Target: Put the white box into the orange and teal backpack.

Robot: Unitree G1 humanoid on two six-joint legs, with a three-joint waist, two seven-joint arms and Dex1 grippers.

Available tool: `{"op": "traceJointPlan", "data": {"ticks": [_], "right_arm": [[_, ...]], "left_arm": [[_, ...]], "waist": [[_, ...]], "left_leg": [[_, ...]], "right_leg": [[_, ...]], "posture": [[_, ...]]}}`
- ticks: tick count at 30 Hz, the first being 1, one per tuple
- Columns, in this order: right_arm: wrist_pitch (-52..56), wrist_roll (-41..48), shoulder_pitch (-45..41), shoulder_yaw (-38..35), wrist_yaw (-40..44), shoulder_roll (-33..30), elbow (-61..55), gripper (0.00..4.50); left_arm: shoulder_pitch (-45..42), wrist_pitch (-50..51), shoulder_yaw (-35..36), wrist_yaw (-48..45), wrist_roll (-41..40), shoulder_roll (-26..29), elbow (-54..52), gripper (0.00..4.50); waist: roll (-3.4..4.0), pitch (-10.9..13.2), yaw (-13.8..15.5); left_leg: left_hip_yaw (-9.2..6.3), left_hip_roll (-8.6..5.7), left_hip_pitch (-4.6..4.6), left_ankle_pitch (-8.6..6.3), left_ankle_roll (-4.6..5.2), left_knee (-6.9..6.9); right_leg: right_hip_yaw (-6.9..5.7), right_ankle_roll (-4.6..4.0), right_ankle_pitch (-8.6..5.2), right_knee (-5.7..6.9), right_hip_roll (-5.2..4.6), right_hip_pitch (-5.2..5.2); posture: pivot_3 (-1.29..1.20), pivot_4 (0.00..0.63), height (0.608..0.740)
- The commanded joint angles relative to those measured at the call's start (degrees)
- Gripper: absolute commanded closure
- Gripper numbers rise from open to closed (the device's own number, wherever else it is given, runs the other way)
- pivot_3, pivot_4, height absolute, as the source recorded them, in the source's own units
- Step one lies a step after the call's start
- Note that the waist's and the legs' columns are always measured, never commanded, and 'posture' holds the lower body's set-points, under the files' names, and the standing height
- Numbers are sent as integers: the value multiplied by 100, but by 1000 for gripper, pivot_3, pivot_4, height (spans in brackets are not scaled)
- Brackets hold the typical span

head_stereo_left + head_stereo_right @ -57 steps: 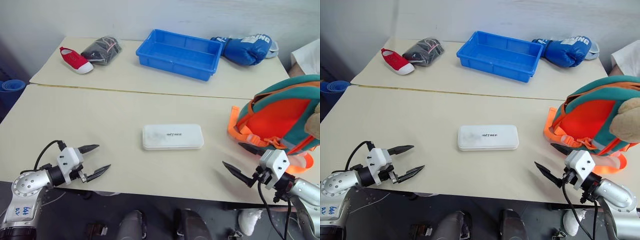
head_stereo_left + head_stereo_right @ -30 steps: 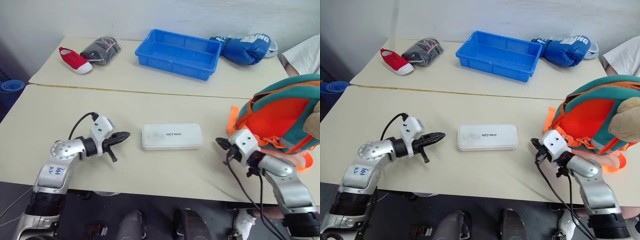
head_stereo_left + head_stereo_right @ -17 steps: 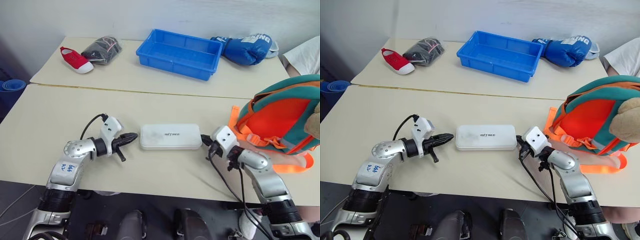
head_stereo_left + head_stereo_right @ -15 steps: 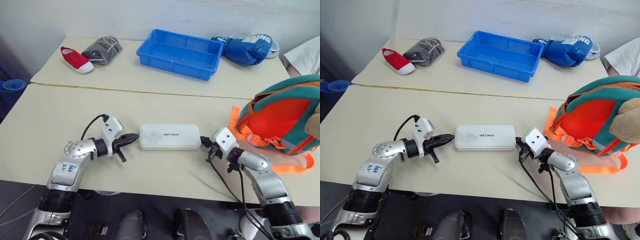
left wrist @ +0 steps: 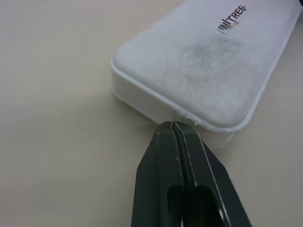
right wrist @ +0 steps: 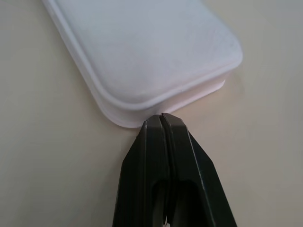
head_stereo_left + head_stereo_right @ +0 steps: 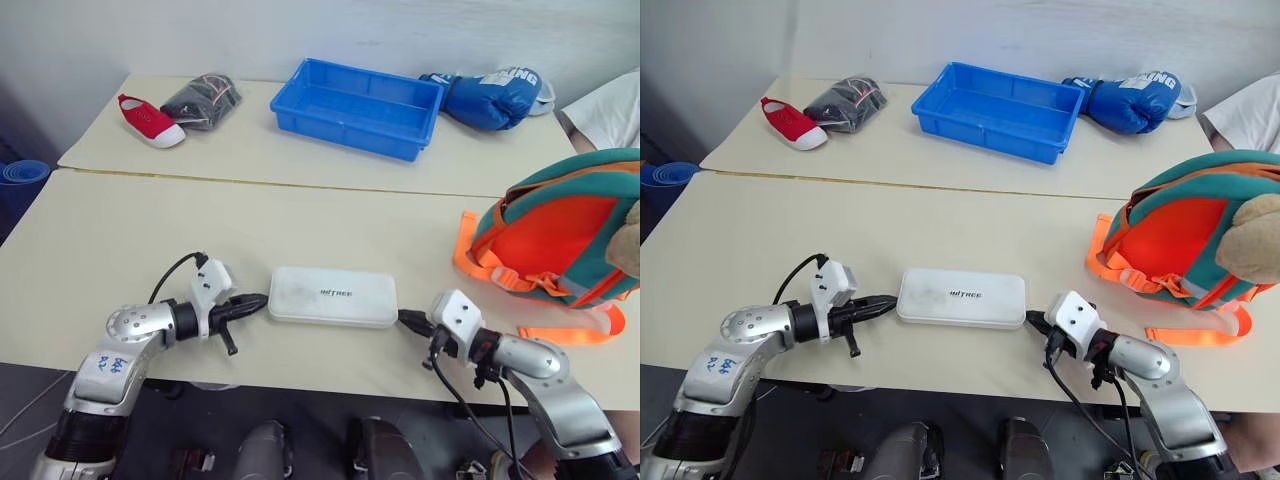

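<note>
White, the white box (image 7: 332, 296) lay flat on the tabletop (image 7: 300, 215), pinned endwise between the left gripper (image 7: 262, 299) and right gripper (image 7: 406, 319), both jaws pressed together, the orange and teal backpack (image 7: 560, 230) beyond the right gripper not yet filled.

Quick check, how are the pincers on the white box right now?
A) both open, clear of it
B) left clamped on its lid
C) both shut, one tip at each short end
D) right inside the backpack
C: the left pincer and right pincer are shut, tips against opposite short ends of the white box.
</note>
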Motion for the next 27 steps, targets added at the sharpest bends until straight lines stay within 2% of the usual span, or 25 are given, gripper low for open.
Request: {"op": "traceJointPlan", "data": {"ticks": [1, 5, 8, 10, 12, 14, 16, 18, 21, 22, 27], "right_arm": [[93, 208, 274, -205, 63, -127, -435, 4500], [-40, 158, 589, -450, 75, -300, -366, 4500], [-170, 178, 622, -614, 135, -407, -196, 4500], [-220, 205, 544, -672, 183, -459, -79, 4500], [-314, 189, 343, -648, 292, -530, 133, 4500], [-384, 181, 124, -587, 398, -553, 327, 4500], [-454, 155, -89, -498, 485, -556, 519, 4500], [-557, 108, -315, -349, 606, -549, 699, 4500], [-665, 93, -555, -175, 737, -488, 854, 4500], [-680, 64, -669, -112, 732, -452, 922, 4500], [-642, -63, -1192, 146, 648, -257, 1201, 4500]], "left_arm": [[174, 42, 131, -165, -225, 145, -376, 4469], [230, 163, 235, -158, -212, 338, -271, 4469], [3, 1035, 655, -145, -811, 397, 70, 3965], [-269, 1782, 874, -246, -1318, 479, 316, 3382], [-951, 3329, 1023, -257, -1998, 624, 812, 2737], [-1585, 4223, 1024, -264, -2347, 657, 1276, 2202], [-2055, 4751, 925, -302, -2489, 640, 1675, 1577], [-2318, 4746, 452, -210, -2172, 629, 1918, 998], [-2567, 5134, 334, 123, -2118, 347, 2214, 118], [-2696, 5647, 251, 140, -2208, 306, 2330, 20], [-2898, 6162, 282, 411, -2205, -194, 2500, 20]], "waist": [[0, 0, 1], [0, 0, 12], [0, 0, 11], [0, 0, 9], [0, 0, 7], [-2, 0, 8], [-1, 0, 10], [-2, 0, 8], [-2, 0, 0], [-5, -1, 6], [-3, -3, 2]], "left_leg": [[-1, 0, 0, 0, 0, -1], [-2, -1, 0, -1, 0, -1], [-3, -1, 1, -2, 1, -1], [-6, -1, 1, -1, 1, -2], [-8, -1, 2, 0, 0, 0], [-9, -4, 0, 2, 2, 7], [-8, -7, 1, 3, 3, 12], [-7, -7, 0, 3, 0, 11], [-1, -6, 0, 5, -3, 10], [1, -3, -6, 6, -4, 15], [2, -2, -1, 6, -4, 39]], "right_leg": [[0, 0, 0, -1, -1, 1], [0, -1, 0, -3, -3, 2], [-1, -1, 0, -5, -4, 2], [-4, -2, -1, -3, -3, 1], [-6, -2, -1, 0, -2, 3], [-9, -2, -1, 8, 0, 3], [-9, 0, -1, 13, 0, 3], [-8, 0, -2, 13, 4, 4], [-4, 1, -2, 21, 9, 4], [-3, 1, -2, 21, 13, 1], [2, 3, -3, 25, 10, 5]], "posture": [[0, 150, 740], [0, 150, 740], [0, 150, 740], [0, 150, 740], [0, 150, 740], [0, 150, 740], [0, 150, 740], [0, 150, 740], [0, 150, 740], [0, 150, 740], [0, 150, 740]]}}
